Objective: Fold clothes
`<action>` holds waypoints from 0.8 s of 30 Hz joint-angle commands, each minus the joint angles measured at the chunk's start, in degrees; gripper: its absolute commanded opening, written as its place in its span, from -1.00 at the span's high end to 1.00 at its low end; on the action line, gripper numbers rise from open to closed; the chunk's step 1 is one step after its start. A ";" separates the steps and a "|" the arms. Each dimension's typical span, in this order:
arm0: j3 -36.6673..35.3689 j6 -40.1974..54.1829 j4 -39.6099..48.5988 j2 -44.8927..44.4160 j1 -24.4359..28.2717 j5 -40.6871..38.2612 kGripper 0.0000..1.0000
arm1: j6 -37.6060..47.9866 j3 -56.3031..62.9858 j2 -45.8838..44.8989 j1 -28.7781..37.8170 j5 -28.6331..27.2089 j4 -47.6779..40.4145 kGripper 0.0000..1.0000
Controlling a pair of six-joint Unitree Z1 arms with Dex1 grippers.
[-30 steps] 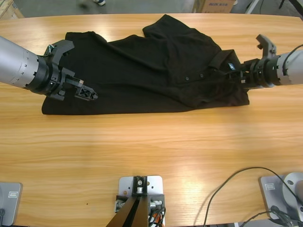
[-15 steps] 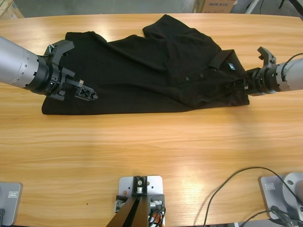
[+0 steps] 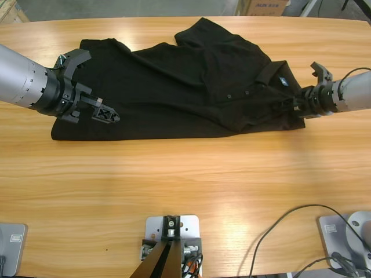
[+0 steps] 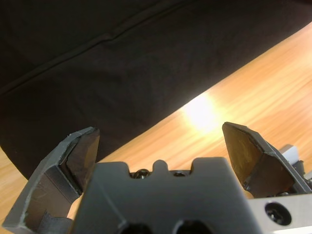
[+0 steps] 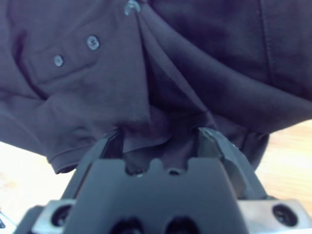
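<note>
Polo shirt point(image 3: 179, 87), black, lies partly folded across the far half of the wooden worktop point(image 3: 185, 191), collar and blue neck label point(image 3: 282, 80) toward the right end. Left gripper point(image 3: 107, 114) rests over the shirt's lower left edge; its fingers point(image 4: 83, 151) are spread apart, gripping nothing. Right gripper point(image 3: 293, 104) sits at the shirt's right edge, its fingers point(image 5: 214, 144) open at a bunched fold of fabric beside the buttons point(image 5: 92, 42)

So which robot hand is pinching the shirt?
Neither; the right hand is open at the black knit polo shirt's collar end; the left hand is open, empty.
</note>
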 commanded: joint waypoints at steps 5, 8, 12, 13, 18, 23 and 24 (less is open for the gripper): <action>2.02 -0.58 0.18 1.79 -0.29 -0.45 -0.95 | -1.06 1.47 2.40 -0.59 3.41 -3.62 0.30; 1.94 -0.63 0.15 1.96 -0.27 -0.45 -0.95 | -0.93 1.77 2.49 -0.59 3.59 -3.55 0.36; 1.94 -0.76 0.18 1.87 -0.27 -0.45 -0.95 | -0.51 1.85 3.05 -0.59 3.85 -3.55 0.36; 1.94 -0.76 0.18 1.87 -0.29 -0.45 -0.95 | -0.39 1.82 3.32 -0.59 4.05 -3.55 0.36; 1.95 -0.83 0.18 1.77 -0.29 -0.45 -0.95 | -1.30 1.71 3.90 -0.59 5.05 -3.71 1.00; 2.55 -0.93 0.18 1.57 -0.27 -0.53 -0.95 | -1.62 0.76 0.84 -0.59 5.08 -2.41 1.00; 2.76 -1.00 0.15 1.61 -0.31 -0.53 -0.95 | -1.74 0.76 0.35 -0.59 5.30 -1.72 1.00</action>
